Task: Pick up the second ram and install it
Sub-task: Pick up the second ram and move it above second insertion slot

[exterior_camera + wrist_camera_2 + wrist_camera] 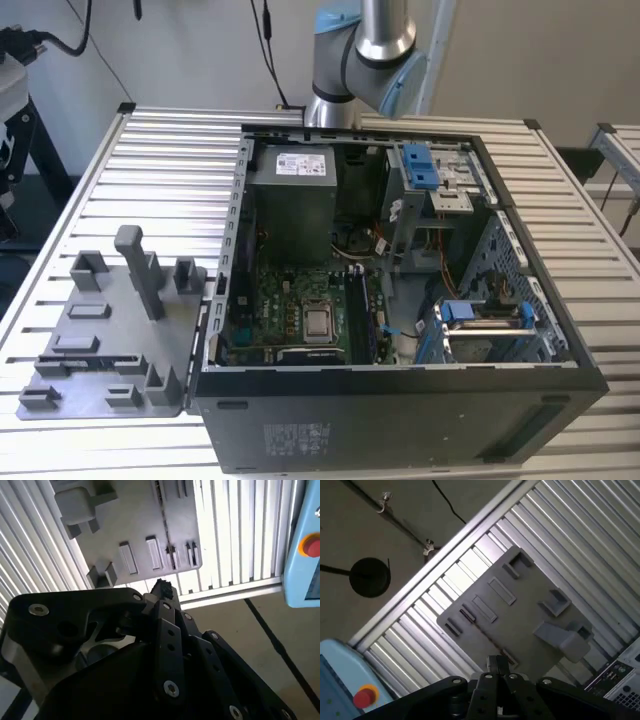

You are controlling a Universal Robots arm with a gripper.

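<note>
The gripper (497,664) hangs above the grey tray (525,620), its black linkages in the foreground of both wrist views. Its fingers (493,663) are drawn together with no gap that I can see, and nothing is pinched between them. In the second wrist view the gripper (161,587) shows as one dark tip over the tray's (135,525) edge. What looks to be the second ram (485,632) is a thin dark strip standing edge-on in the tray, parallel to the tray's long slots and in line with the fingertips. The second wrist view also shows it (165,530). Its colour cannot be told. In the exterior view the tray (110,340), with its upright pegs, lies on the slatted desk (150,170) just beside the open computer case (400,420), on the exterior view's left. The motherboard (300,300) and the grey power supply (290,195) lie inside the case, and the arm (370,50) rises behind it. A pale blue box with a red button (365,697) sits off the desk's edge.
</note>
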